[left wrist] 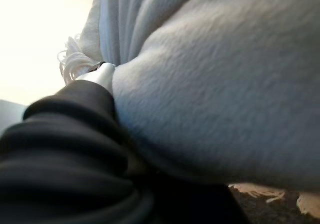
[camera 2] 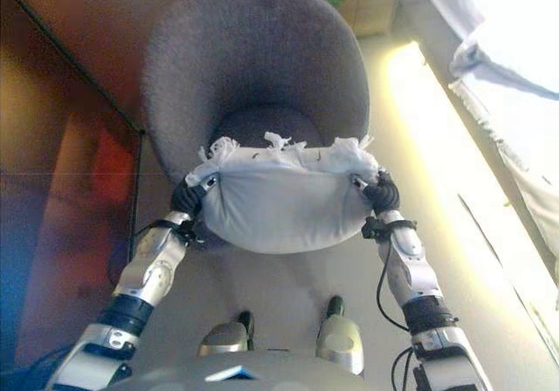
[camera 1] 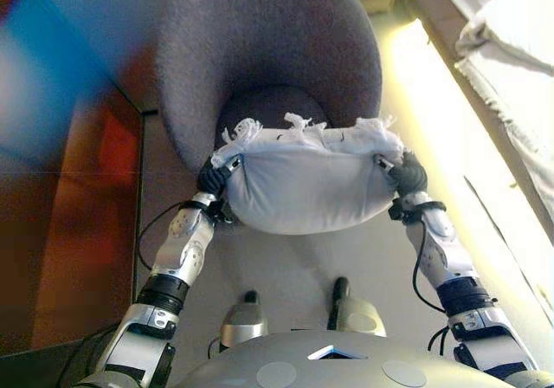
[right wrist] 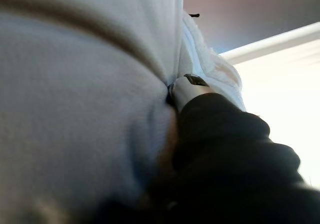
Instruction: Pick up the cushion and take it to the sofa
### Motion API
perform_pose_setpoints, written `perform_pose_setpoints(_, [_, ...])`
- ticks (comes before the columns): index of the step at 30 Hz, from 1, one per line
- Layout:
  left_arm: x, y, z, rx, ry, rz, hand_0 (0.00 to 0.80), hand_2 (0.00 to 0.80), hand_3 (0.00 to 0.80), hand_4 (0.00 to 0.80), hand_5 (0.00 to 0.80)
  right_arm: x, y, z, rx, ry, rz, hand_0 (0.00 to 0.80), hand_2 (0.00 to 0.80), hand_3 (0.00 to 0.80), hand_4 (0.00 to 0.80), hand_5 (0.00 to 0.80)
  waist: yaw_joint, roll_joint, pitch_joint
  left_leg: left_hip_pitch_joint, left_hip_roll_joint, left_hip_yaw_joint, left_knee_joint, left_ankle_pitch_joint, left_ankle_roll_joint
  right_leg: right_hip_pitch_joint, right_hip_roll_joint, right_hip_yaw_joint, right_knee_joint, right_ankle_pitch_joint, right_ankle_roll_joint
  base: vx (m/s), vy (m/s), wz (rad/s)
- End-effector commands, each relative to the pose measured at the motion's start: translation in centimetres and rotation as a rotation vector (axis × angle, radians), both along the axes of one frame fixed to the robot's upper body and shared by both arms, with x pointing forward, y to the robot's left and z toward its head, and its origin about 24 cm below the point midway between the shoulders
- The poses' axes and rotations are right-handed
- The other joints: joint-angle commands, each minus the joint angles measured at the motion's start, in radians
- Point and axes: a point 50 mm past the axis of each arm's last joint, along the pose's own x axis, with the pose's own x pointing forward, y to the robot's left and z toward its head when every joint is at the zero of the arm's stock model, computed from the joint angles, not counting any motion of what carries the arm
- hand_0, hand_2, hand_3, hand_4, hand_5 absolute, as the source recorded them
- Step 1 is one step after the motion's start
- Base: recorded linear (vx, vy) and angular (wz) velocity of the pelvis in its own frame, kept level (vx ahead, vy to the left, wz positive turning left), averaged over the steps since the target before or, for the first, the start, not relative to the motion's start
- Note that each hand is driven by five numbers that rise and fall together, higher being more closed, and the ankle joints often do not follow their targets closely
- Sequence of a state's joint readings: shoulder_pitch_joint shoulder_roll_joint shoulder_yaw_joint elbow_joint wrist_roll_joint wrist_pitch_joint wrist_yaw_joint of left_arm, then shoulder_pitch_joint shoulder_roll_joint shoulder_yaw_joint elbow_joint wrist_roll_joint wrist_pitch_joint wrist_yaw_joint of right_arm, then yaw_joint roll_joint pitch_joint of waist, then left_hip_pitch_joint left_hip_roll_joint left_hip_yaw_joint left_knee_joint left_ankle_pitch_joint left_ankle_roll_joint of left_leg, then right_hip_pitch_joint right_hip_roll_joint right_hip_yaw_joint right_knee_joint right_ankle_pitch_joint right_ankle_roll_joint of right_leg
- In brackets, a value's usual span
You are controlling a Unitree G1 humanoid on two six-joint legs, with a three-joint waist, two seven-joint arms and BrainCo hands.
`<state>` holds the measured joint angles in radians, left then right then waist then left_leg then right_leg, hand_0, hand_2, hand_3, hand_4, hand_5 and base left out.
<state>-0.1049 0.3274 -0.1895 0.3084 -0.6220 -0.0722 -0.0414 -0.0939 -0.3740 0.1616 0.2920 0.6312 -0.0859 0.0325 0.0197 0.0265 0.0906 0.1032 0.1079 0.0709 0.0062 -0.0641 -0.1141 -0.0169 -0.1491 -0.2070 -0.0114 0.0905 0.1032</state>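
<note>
A pale grey cushion (camera 1: pixel 303 184) with white fringe along its top edge hangs between my two hands, lifted off the floor just in front of a grey round armchair (camera 1: pixel 268 50). My left hand (camera 1: pixel 216 176) grips its left top corner and my right hand (camera 1: pixel 407 173) grips its right top corner. In the left wrist view the cushion (left wrist: pixel 215 84) fills the picture, with a finger of the left hand (left wrist: pixel 65 149) sunk into the cloth. The right wrist view shows the same for the cushion (right wrist: pixel 75 94) and the right hand (right wrist: pixel 225 149).
The armchair stands directly ahead, its seat behind the cushion. A red-brown wall or panel (camera 1: pixel 78 189) runs along the left. White fabric (camera 1: pixel 511 33) lies at the far right beside a brightly lit strip of floor (camera 1: pixel 433 119).
</note>
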Motion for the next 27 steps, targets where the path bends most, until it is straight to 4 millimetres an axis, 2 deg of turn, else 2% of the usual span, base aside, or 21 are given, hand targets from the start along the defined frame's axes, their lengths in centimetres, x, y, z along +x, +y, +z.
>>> perform_pose_setpoints(1, [2.0, -1.1, 3.9, -0.012, -0.184, -0.056, 0.8, 0.8, 0.8, 0.8, 0.8, 1.7, 1.9, 3.3, 0.108, -0.158, 0.092, 0.8, 0.8, 0.8, 0.8, 0.8, 0.024, -0.044, -0.079, -0.072, -0.113, 0.039, -0.009, 0.065, 0.091, 0.073, 0.006, -0.03, 0.029, -0.069, 0.001, 0.107, 0.164, -0.14])
perform_pose_setpoints(3, [2.4, -0.9, 4.3, -0.003, -0.185, -0.054, 0.8, 0.8, 0.8, 0.8, 0.8, 2.1, 2.2, 3.2, 0.132, -0.143, 0.087, 0.8, 0.8, 0.8, 0.8, 0.8, 0.025, -0.044, -0.082, -0.066, -0.123, 0.039, 0.003, 0.05, 0.108, 0.064, -0.014, -0.018, 0.074, -0.073, 0.009, 0.107, 0.184, -0.1])
perform_pose_setpoints(5, [2.6, -0.7, 4.5, 0.012, -0.191, -0.065, 0.8, 0.8, 0.8, 0.8, 0.8, 2.1, 2.4, 3.1, 0.127, -0.139, 0.08, 0.8, 0.8, 0.8, 0.8, 0.8, 0.024, -0.044, -0.078, -0.072, -0.133, 0.042, 0.026, 0.032, 0.131, 0.029, -0.052, 0.005, 0.195, -0.053, 0.012, 0.071, 0.198, -0.05])
perform_pose_setpoints(9, [2.7, -0.7, 4.6, 0.014, -0.183, -0.083, 0.8, 0.8, 0.8, 0.8, 0.8, 1.4, 2.1, 2.5, 0.129, -0.127, 0.061, 0.8, 0.8, 0.8, 0.8, 0.8, 0.008, -0.023, -0.047, -0.084, -0.157, 0.012, 0.08, 0.0, 0.182, -0.111, -0.109, 0.093, 0.546, 0.018, -0.016, 0.072, 0.218, -0.1])
perform_pose_setpoints(11, [2.7, -0.9, 4.2, 0.013, -0.164, -0.094, 0.8, 0.8, 0.8, 0.8, 0.8, 1.0, 2.2, 2.1, 0.124, -0.114, 0.058, 0.8, 0.8, 0.8, 0.8, 0.8, -0.001, -0.019, -0.034, -0.076, -0.164, 0.004, 0.087, -0.006, 0.187, -0.148, -0.125, 0.116, 0.603, 0.056, -0.018, 0.131, 0.14, 0.0])
perform_pose_setpoints(14, [2.5, -1.0, 3.9, 0.032, -0.154, -0.11, 0.8, 0.8, 0.8, 0.8, 0.8, 0.4, 1.9, 1.5, 0.12, -0.093, 0.058, 0.8, 0.8, 0.8, 0.8, 0.8, -0.02, -0.034, -0.025, -0.047, -0.182, -0.019, 0.088, -0.022, 0.182, -0.166, -0.121, 0.132, 0.482, 0.118, 0.009, 0.233, -0.021, 0.22])
perform_pose_setpoints(18, [2.7, -0.9, 3.9, 0.038, -0.155, -0.106, 0.8, 0.8, 0.8, 0.8, 0.8, 0.4, 1.2, 1.2, 0.137, -0.095, 0.05, 0.8, 0.8, 0.8, 0.8, 0.8, -0.054, -0.071, -0.003, -0.01, -0.213, -0.058, 0.129, -0.101, 0.176, -0.211, -0.089, 0.16, 0.203, 0.163, 0.057, 0.33, -0.137, 0.19])
perform_pose_setpoints(21, [2.9, -1.2, 3.8, 0.042, -0.151, -0.103, 0.8, 0.8, 0.8, 0.8, 0.8, 1.1, 0.8, 1.5, 0.146, -0.103, 0.046, 0.8, 0.8, 0.8, 0.8, 0.8, -0.067, -0.079, 0.008, 0.032, -0.215, -0.063, 0.142, -0.144, 0.173, -0.241, -0.06, 0.118, 0.044, 0.161, 0.076, 0.404, -0.108, 0.14])
perform_pose_setpoints(23, [2.8, -1.3, 3.5, 0.042, -0.143, -0.096, 0.8, 0.8, 0.8, 0.8, 0.8, 1.2, 0.7, 1.5, 0.153, -0.102, 0.042, 0.8, 0.8, 0.8, 0.8, 0.8, -0.07, -0.081, 0.01, 0.061, -0.212, -0.055, 0.142, -0.164, 0.176, -0.261, -0.049, 0.082, 0.015, 0.169, 0.079, 0.415, -0.088, 0.31])
perform_pose_setpoints(25, [2.4, -1.1, 3.3, 0.041, -0.136, -0.088, 0.8, 0.8, 0.8, 0.8, 0.8, 0.8, 0.9, 1.4, 0.155, -0.102, 0.044, 0.8, 0.8, 0.8, 0.8, 0.8, -0.072, -0.089, 0.003, 0.095, -0.216, -0.04, 0.145, -0.196, 0.182, -0.285, -0.048, 0.026, -0.003, 0.192, 0.081, 0.462, -0.083, 0.25])
perform_pose_setpoints(27, [1.9, -0.8, 3.1, 0.036, -0.132, -0.084, 0.8, 0.8, 0.8, 0.8, 0.8, 0.3, 0.9, 1.2, 0.145, -0.1, 0.05, 0.8, 0.8, 0.8, 0.8, 0.8, -0.079, -0.095, -0.006, 0.114, -0.218, -0.034, 0.16, -0.226, 0.188, -0.285, -0.045, 0.012, 0.009, 0.199, 0.076, 0.469, -0.098, -0.03])
